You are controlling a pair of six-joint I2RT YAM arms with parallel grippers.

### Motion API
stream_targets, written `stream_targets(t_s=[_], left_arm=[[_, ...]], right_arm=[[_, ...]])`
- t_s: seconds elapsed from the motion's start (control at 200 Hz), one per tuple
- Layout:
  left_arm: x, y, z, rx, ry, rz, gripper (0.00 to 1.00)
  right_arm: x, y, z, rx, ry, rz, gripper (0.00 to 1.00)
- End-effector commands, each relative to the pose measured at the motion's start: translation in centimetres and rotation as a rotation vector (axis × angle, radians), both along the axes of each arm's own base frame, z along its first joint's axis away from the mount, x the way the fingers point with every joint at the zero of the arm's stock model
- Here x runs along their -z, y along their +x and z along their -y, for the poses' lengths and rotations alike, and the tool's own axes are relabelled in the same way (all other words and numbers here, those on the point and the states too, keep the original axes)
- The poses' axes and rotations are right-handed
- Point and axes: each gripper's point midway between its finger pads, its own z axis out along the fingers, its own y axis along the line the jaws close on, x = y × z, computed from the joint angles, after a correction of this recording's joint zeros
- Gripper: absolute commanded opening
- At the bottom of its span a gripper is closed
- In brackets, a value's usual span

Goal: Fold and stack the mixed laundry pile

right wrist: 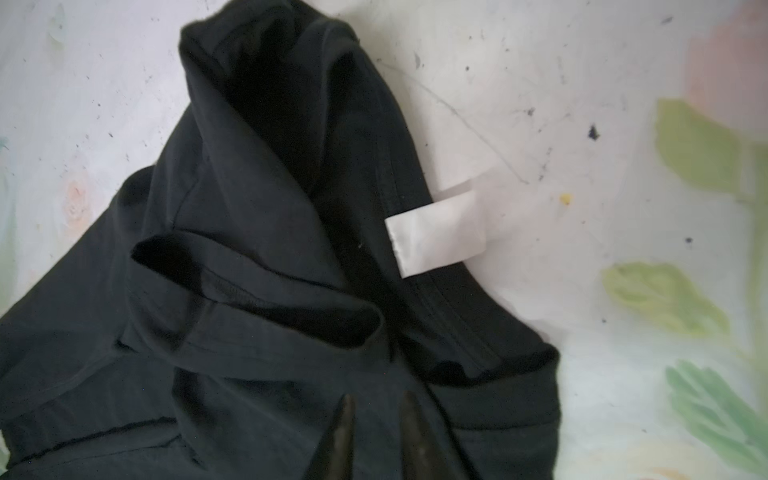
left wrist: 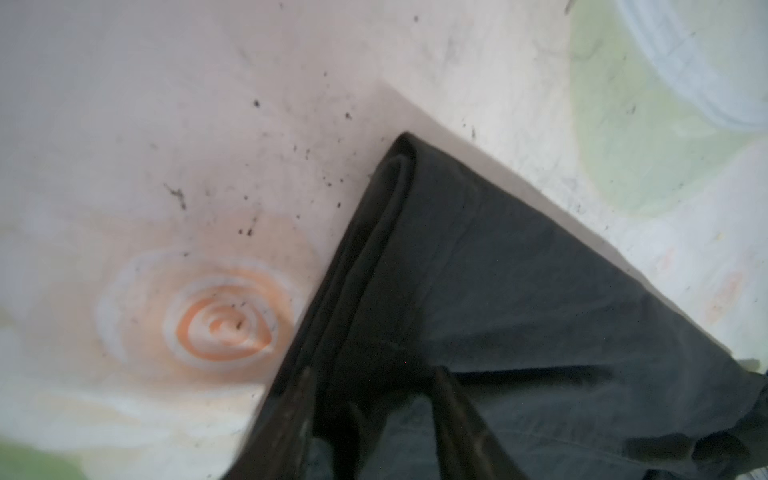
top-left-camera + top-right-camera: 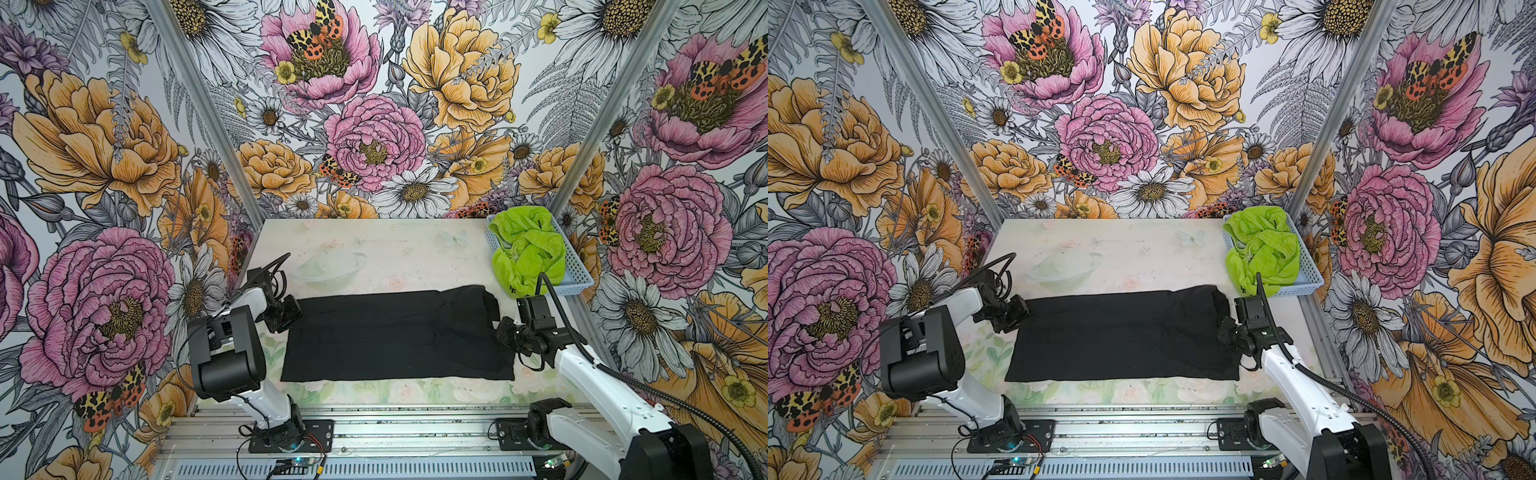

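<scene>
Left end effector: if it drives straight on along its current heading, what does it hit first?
The black T-shirt. The left end effector sits at the shirt's edge, pointing across it; the wrist view shows folded cloth directly ahead. Whether it is already touching is unclear.

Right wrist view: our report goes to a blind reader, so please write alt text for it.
A black T-shirt lies rumpled at its collar end on a pale floral table, its white label poking out. The right gripper, jaws slightly apart, is over the fabric.
</scene>
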Motion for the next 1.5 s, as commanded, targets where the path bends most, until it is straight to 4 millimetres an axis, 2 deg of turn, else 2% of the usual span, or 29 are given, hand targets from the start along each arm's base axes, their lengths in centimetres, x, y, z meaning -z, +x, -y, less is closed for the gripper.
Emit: stream_targets(t_s=[0.0, 0.11, 0.23, 0.375, 0.47, 0.565, 0.686, 0.796, 0.901, 1.201, 1.326, 1.396, 1.496], left_arm=[[-1.6, -0.4, -0.4, -0.028, 0.012, 0.023, 0.57], [-3.5, 0.5, -0.4, -0.043, 0.017, 0.081, 0.60], [-5.1, 1.6, 0.0, -0.038, 0.018, 0.127, 0.62], [-6.5, 2.8, 1.1, -0.022, 0.018, 0.163, 0.65], [-7.1, 3.2, 2.1, 0.007, 0.021, 0.178, 0.67], [-6.8, 3.3, 3.1, 0.029, 0.015, 0.171, 0.68], [-6.3, 3.3, 3.9, 0.050, 0.007, 0.159, 0.69], [-6.3, 3.2, 4.1, 0.057, 0.009, 0.164, 0.69], [-6.1, 3.0, 4.1, 0.057, 0.007, 0.160, 0.70], [-5.8, 3.1, 4.3, 0.069, -0.001, 0.156, 0.70], [-5.8, 3.2, 4.4, 0.073, -0.006, 0.155, 0.70], [-5.7, 3.2, 4.5, 0.076, -0.007, 0.153, 0.70], [-5.7, 3.3, 4.6, 0.081, -0.010, 0.152, 0.70]], right_arm=[[-2.8, 0.9, 0.8, 0.013, -0.055, 0.055, 0.30], [-4.8, 2.5, -0.2, -0.061, -0.076, 0.096, 0.33], [-5.5, 5.3, -4.0, -0.233, -0.065, 0.118, 0.36], [-4.2, 8.9, -8.9, -0.392, 0.004, 0.115, 0.40], [-2.5, 10.9, -10.3, -0.449, 0.012, 0.100, 0.44], [-0.9, 12.6, -11.6, -0.497, 0.030, 0.075, 0.48], [0.1, 13.6, -13.4, -0.539, 0.091, 0.045, 0.49], [0.5, 13.1, -14.4, -0.566, 0.130, 0.024, 0.49], [0.8, 11.3, -15.2, -0.589, 0.188, -0.016, 0.49], [-1.7, 3.2, -18.0, -0.678, 0.260, -0.111, 0.49], [-2.9, 0.8, -18.7, -0.718, 0.267, -0.147, 0.49], [-3.5, 0.9, -18.1, -0.728, 0.213, -0.132, 0.49], [-4.8, 3.4, -16.4, -0.690, 0.117, -0.048, 0.49]])
